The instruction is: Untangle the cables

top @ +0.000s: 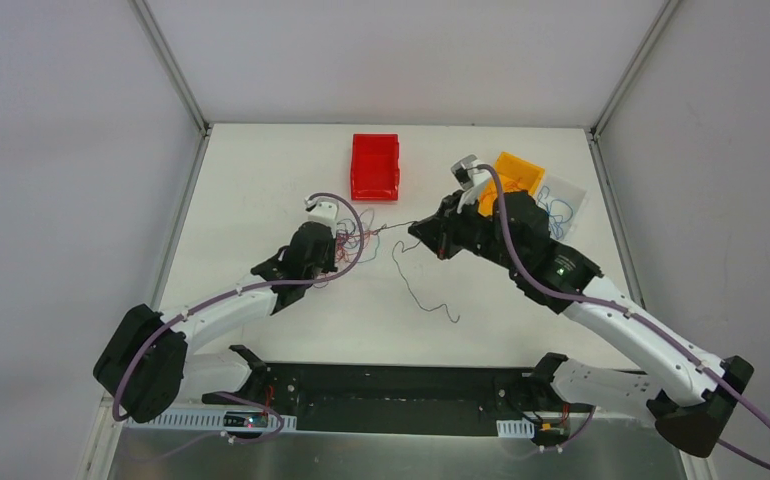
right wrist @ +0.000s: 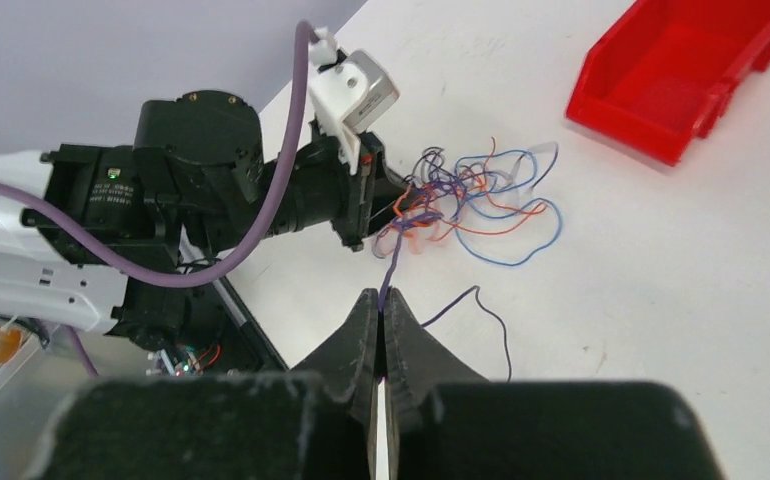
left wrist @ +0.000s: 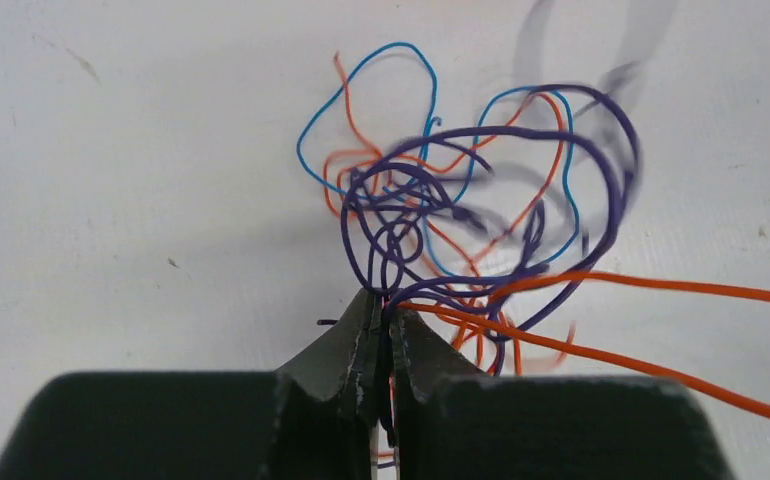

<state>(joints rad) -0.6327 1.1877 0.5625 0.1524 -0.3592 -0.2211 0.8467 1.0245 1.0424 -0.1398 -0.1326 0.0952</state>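
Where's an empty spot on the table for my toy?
Bare table left of the red bin, and along the front, nearer than the loose purple wire. Crowded in the middle: the wire tangle, pinched by the left gripper and right gripper.

At mid-frame the left fingers (top: 337, 244) meet a tangle of cables (top: 359, 236). One thin strand runs taut from it to the right fingers (top: 421, 230). A dark strand (top: 427, 295) trails down the white desk (top: 261, 180). A red bin (top: 374, 167) and an orange bin (top: 517, 172) sit above.
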